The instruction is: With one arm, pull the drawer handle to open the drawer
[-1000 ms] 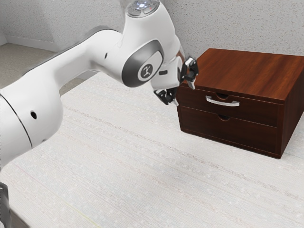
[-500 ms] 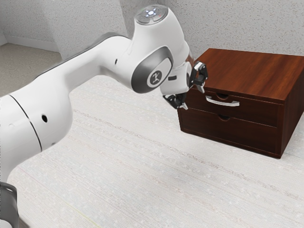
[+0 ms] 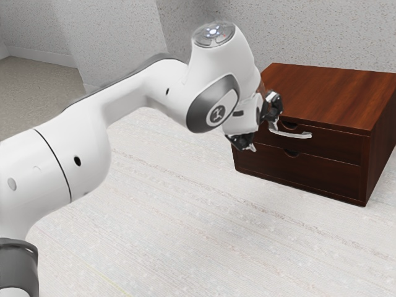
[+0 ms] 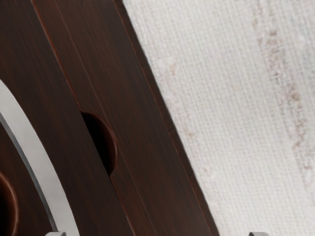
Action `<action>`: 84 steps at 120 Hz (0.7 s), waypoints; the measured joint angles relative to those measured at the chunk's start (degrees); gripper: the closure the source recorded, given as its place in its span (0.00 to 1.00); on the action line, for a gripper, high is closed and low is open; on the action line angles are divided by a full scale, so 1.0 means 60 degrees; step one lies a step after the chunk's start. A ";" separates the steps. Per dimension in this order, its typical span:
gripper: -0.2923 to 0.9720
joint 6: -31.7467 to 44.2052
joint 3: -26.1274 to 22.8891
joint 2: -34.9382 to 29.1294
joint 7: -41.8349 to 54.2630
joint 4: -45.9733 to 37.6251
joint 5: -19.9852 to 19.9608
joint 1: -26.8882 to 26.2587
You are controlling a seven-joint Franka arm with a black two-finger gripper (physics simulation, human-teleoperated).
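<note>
A dark wooden cabinet (image 3: 328, 93) with two drawers stands at the exterior view's right. The upper drawer (image 3: 328, 141) carries a curved silver handle (image 3: 292, 132) and sits flush with the cabinet front. My black gripper (image 3: 258, 124) is open, right in front of the handle's end nearest the arm, with one finger (image 3: 273, 103) above it and the other below. Whether a finger touches the handle I cannot tell. In the wrist view the silver handle (image 4: 30, 157) curves close under the hand, beside the round notch of the lower drawer (image 4: 101, 142).
The cabinet rests on a pale woven tabletop (image 3: 185, 229) that stretches wide in front of it. A speckled grey wall (image 3: 322, 31) runs behind. My white arm (image 3: 142, 105) crosses from the exterior view's left.
My arm has swung toward the exterior view's right and slightly down, bringing the open gripper from the cabinet's corner up to the handle's end. The drawer has not moved.
</note>
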 joint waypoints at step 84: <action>0.29 0.0527 -0.0299 0.0480 -0.0009 0.0204 -0.0013 -0.0017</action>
